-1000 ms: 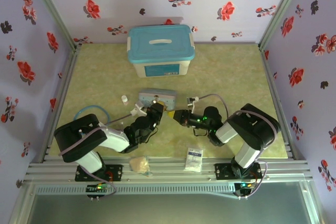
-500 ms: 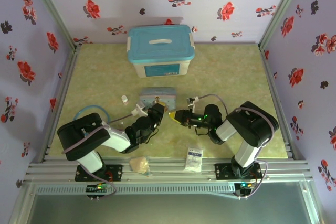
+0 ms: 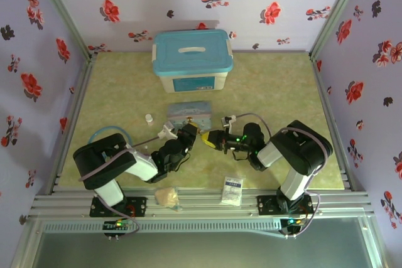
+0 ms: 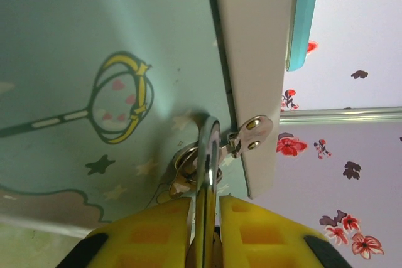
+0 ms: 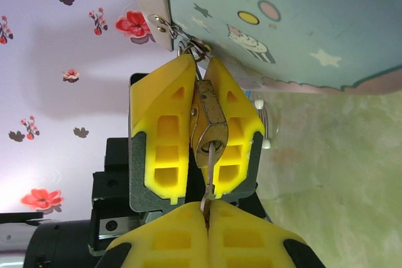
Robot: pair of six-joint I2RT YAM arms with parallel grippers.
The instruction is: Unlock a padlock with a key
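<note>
One squarish brass padlock [image 5: 210, 123] in left tool [image 4: 204, 218]; right tool [image 5: 207, 214] pinches key [image 5: 209, 177].

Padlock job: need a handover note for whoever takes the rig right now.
Left tool: shut on the padlock, clamping its body by the sides.
Right tool: shut on the key.
Where: the padlock sits at the hasp on the edge of the cartoon tin.
Done: both things gripped, key tip in the keyhole.
Left: turn the key and free the shackle, which does not look open yet.
</note>
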